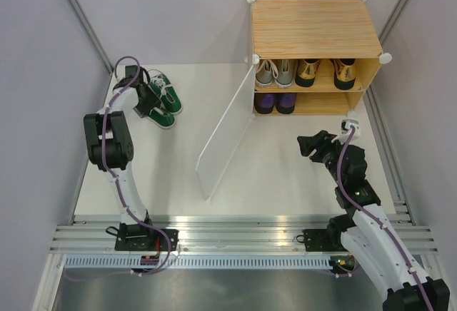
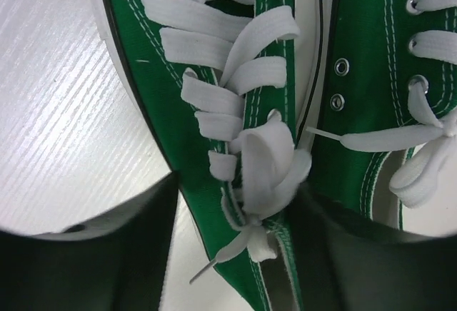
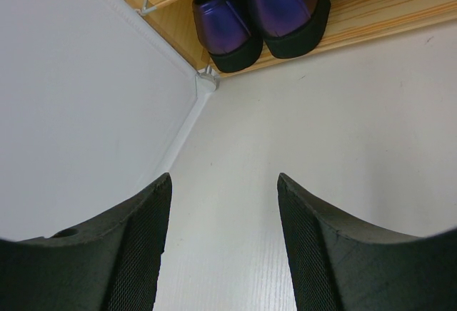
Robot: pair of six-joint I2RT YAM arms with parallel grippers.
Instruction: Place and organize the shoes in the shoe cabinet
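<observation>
Left gripper [image 1: 146, 103], jaws spread astride one green white-laced canvas sneaker [image 2: 235, 111] at the white table's [image 1: 285, 182] far-left corner; closing should pinch the midfoot, not the laces. Right gripper [image 3: 224, 211] gapes empty before the bamboo-grain shoe cabinet [image 1: 314, 29].

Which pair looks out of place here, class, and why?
The green sneakers lie on the table, well left of the shoe cabinet, while the grey sneakers, gold shoes and purple shoes sit on its shelves. The left gripper hangs open astride one green sneaker.
</observation>
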